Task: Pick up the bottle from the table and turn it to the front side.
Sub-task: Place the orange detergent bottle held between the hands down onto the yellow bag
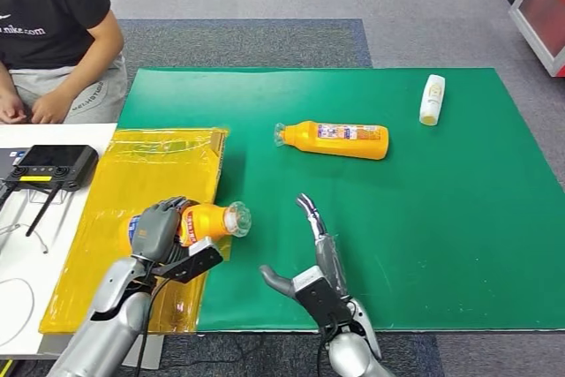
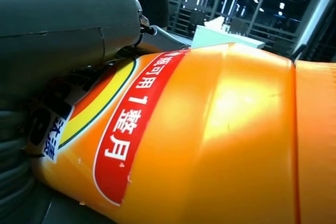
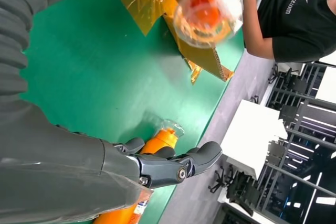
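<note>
My left hand (image 1: 154, 231) grips an orange bottle (image 1: 207, 222) lying sideways above the yellow sheet's right edge, its clear cap (image 1: 237, 218) pointing right. Close up, the bottle (image 2: 222, 140) shows a red label with white characters under my left hand (image 2: 59, 35). My right hand (image 1: 313, 267) hovers open over the green mat's near edge, fingers spread, holding nothing. From the right wrist, the held bottle's cap (image 3: 208, 11) faces the camera beyond my right hand (image 3: 158, 166). A second orange bottle (image 1: 336, 140) lies on its side mid-mat, partly seen as an orange bottle (image 3: 160, 140) behind the fingers.
A small white bottle (image 1: 432, 99) lies at the green mat's (image 1: 433, 245) far right. The yellow plastic sheet (image 1: 133, 174) covers the mat's left end. A black controller (image 1: 49, 165) sits on the white table at left. A seated person (image 1: 60, 33) is at the far left corner.
</note>
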Action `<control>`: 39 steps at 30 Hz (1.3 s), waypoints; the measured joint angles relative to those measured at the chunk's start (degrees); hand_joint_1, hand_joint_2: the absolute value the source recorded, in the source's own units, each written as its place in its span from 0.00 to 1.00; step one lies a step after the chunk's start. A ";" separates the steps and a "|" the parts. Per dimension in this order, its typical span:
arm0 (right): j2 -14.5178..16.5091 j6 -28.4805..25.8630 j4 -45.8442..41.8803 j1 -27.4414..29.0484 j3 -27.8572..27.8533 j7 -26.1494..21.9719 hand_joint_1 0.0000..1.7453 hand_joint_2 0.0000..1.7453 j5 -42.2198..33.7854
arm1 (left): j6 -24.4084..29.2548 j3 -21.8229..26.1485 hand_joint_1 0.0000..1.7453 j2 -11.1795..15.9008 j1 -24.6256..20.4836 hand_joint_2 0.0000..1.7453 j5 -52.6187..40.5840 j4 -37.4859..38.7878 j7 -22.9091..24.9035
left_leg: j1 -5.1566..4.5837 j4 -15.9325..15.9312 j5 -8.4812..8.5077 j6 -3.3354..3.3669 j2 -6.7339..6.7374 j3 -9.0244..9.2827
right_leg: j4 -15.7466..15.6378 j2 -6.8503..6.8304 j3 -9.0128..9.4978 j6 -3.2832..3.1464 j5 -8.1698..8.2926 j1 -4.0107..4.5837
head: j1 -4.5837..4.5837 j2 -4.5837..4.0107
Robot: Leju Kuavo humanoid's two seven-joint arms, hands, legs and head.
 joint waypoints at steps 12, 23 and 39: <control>0.69 -0.06 3.49 -1.21 0.06 0.02 0.00 1.00 -1.10 | 0.86 -0.08 0.00 -3.95 -4.09 1.00 0.06 10.64 -1.19 | 0.00 0.00 0.15 -0.03 -0.16 0.07 | 0.01 -0.22 0.12 0.01 0.06 0.00 | 0.02 0.00; 0.70 -0.37 5.62 -1.74 -0.03 0.03 0.00 1.00 -1.63 | 1.81 -1.02 0.00 -4.69 -3.67 1.00 -0.87 13.43 -1.20 | 0.01 -0.01 0.13 -0.04 -0.16 0.03 | 0.01 -0.22 0.06 -0.04 0.02 0.01 | 0.00 0.00; 0.71 -3.37 8.40 -2.17 -0.11 -1.28 0.00 0.50 -2.08 | 18.10 -2.53 0.00 -6.88 3.26 1.00 18.06 -0.88 -21.51 | 0.00 0.00 0.12 -0.03 -0.14 -0.02 | 0.01 -0.22 0.02 -0.02 0.02 0.01 | 0.00 0.00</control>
